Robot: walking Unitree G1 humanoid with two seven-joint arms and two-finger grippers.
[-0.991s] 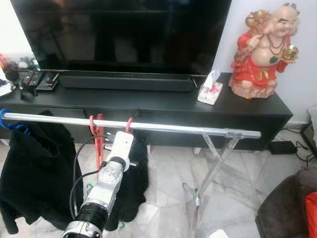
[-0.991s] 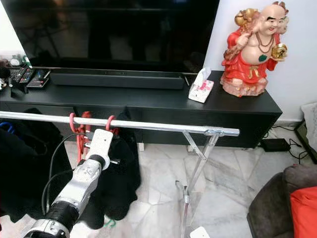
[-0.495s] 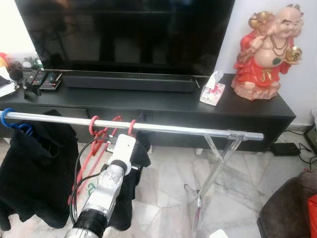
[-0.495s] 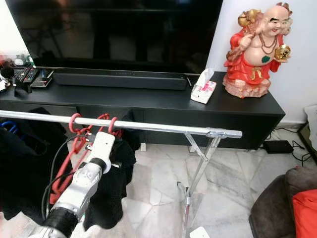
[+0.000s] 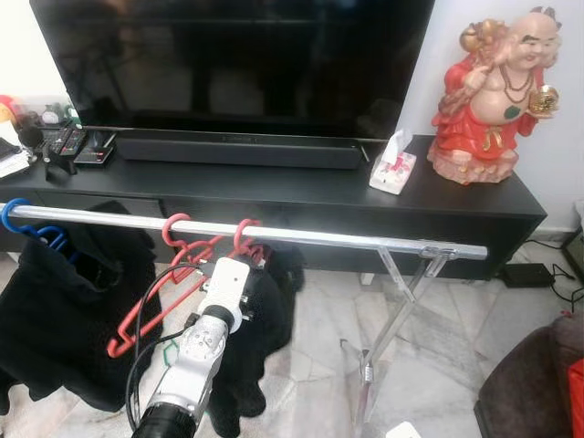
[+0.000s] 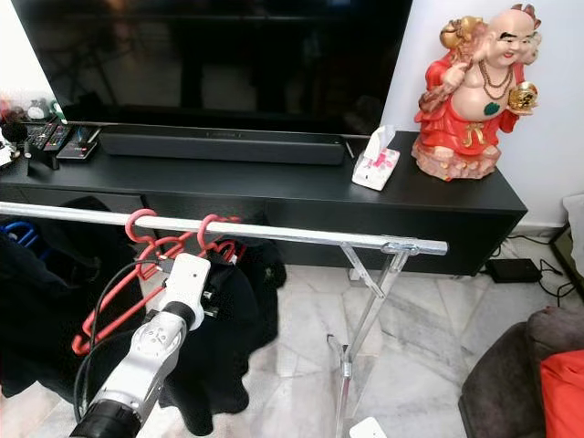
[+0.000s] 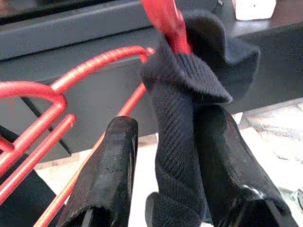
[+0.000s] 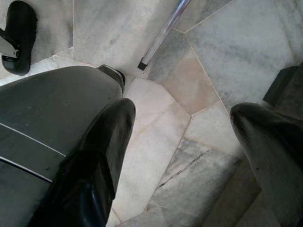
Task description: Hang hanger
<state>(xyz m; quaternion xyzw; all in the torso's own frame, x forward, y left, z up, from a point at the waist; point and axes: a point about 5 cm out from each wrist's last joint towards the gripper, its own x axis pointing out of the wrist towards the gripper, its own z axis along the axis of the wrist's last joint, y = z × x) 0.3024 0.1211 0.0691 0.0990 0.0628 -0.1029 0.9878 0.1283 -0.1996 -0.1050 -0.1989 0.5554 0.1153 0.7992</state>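
Note:
A silver rail (image 5: 365,239) crosses in front of me. Two red hooks hang on it. One belongs to a bare red hanger (image 5: 151,310), tilted down to the left. The other belongs to a red hanger (image 5: 243,235) that carries a black garment (image 5: 266,315). My left gripper (image 7: 165,123) is just below the rail with its fingers open around the knit garment (image 7: 182,142). My right gripper (image 8: 189,142) hangs open over the marble floor.
A blue hanger (image 5: 16,219) with black clothing hangs at the rail's left end. The rack's crossed legs (image 5: 394,310) stand to the right. Behind is a black TV console (image 5: 301,192) with a tissue box (image 5: 392,164) and a red statue (image 5: 488,100). A sofa corner (image 5: 538,383) is at lower right.
My left gripper has shifted a little, staying below the rail. Both red hangers have swung to a slant and the black garment has shifted right. The camera has also moved slightly.

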